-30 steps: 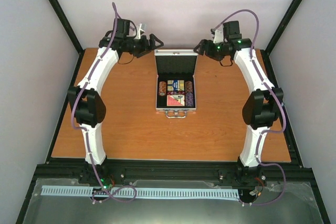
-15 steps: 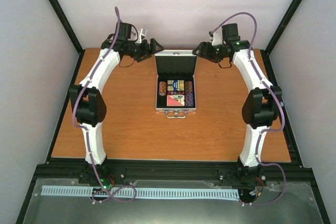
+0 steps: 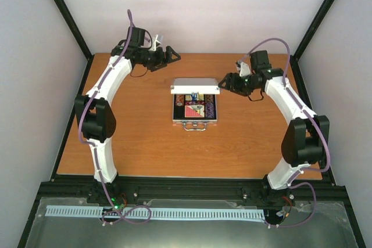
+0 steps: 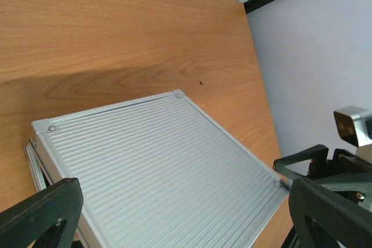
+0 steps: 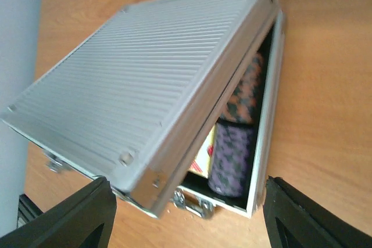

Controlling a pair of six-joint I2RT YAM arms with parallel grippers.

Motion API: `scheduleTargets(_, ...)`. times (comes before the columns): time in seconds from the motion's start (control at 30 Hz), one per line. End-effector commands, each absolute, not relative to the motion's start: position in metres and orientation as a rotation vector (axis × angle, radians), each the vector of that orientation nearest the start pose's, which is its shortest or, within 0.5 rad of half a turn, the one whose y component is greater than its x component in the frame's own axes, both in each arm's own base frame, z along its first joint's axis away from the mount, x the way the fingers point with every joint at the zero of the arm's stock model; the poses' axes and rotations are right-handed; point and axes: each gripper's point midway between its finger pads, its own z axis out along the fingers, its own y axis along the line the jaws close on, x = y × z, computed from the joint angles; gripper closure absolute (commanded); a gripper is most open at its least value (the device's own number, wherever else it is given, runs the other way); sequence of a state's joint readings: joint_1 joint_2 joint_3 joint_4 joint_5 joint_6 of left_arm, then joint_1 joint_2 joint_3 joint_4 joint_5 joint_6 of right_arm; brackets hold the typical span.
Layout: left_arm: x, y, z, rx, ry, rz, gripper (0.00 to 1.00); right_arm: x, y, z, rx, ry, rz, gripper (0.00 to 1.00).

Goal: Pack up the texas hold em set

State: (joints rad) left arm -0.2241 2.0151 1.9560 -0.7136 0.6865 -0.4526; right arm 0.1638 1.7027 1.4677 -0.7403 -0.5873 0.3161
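The silver case [image 3: 195, 86] of the texas hold em set lies mid-table with its ribbed lid [image 5: 145, 85] tilted halfway down over the base. Under the lid show a purple chip stack [image 5: 231, 161], an orange-and-black stack [image 5: 247, 94] and a card deck [image 5: 203, 150]. My right gripper [image 3: 224, 83] is open at the lid's right edge, and one of its fingers [image 4: 302, 158] touches the lid's corner. My left gripper [image 3: 169, 55] is open behind the case, off the lid [image 4: 157, 161], with nothing between its fingers.
The case's handle [image 3: 195, 125] and a latch [image 5: 193, 201] face the near side. Bare wooden tabletop [image 3: 133, 137] surrounds the case. Black frame posts and pale walls close in the back and sides.
The lid has swung from upright to half shut. My right arm has moved forward and down along with the lid's right edge. The left gripper has barely shifted.
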Motion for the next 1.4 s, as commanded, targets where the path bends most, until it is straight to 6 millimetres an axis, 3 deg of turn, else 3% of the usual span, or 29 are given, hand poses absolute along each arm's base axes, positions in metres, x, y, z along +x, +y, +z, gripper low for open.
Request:
scheduleTargets(0.0, 0.477, -0.222, 0.272, 0.131, 2.364, -1.152, 0.00, 0.390, 0.153, 0.186, 0.019, 2.563, 0.886, 0.29)
scheduleTargets(0.3, 0.453, -0.228, 0.261, 0.164, 2.392, -1.197, 0.00, 0.358, 0.157, 0.167, -0.015, 2.620, 0.845, 0.28)
scheduleTargets(0.4, 0.433, -0.236, 0.253, 0.196, 2.423, -1.191, 0.00, 0.344, 0.170, 0.167, -0.073, 2.627, 0.881, 0.28)
scheduleTargets(0.47, 0.417, -0.242, 0.237, 0.199, 2.465, -1.196, 0.00, 0.328, 0.193, 0.168, -0.156, 2.623, 0.954, 0.27)
scheduleTargets(0.6, 0.395, -0.253, 0.218, 0.178, 2.499, -1.235, 0.00, 0.296, 0.222, 0.164, -0.267, 2.610, 1.089, 0.17)
scheduleTargets(0.8, 0.383, -0.270, 0.221, 0.240, 2.452, -1.347, 0.00, 0.261, 0.254, 0.144, -0.356, 2.631, 1.205, 0.00)
scheduleTargets(1.03, 0.391, -0.285, 0.187, 0.246, 2.503, -1.393, 0.00, 0.254, 0.283, 0.127, -0.466, 2.652, 1.189, 0.00)
scheduleTargets(1.37, 0.410, -0.315, 0.175, 0.263, 2.528, -1.443, 0.00, 0.276, 0.299, 0.089, -0.487, 2.681, 1.098, 0.00)
